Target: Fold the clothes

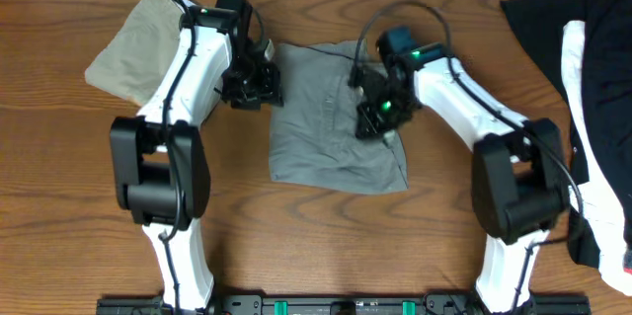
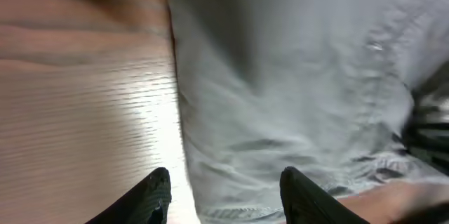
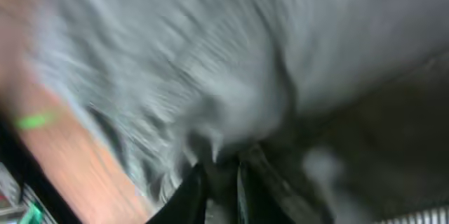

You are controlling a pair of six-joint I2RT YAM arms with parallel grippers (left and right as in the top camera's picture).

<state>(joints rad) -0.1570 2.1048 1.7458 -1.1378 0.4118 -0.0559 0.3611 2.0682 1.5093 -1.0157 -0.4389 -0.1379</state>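
The grey shorts (image 1: 326, 142) lie folded in the middle of the table. My left gripper (image 1: 252, 86) hovers at their upper left edge. In the left wrist view it (image 2: 224, 197) is open, and the hem of the grey shorts (image 2: 280, 90) runs between the two fingertips, apart from both. My right gripper (image 1: 375, 116) is down on the right part of the shorts. The right wrist view is blurred, but there my right gripper (image 3: 219, 190) is nearly closed, with a fold of the grey shorts (image 3: 210, 76) pinched in the narrow gap.
Folded khaki shorts (image 1: 133, 43) lie at the back left, beside the left arm. A black garment (image 1: 553, 29) and a white one (image 1: 592, 147) are piled at the right edge. Bare wood table (image 1: 326, 236) shows in front of the shorts.
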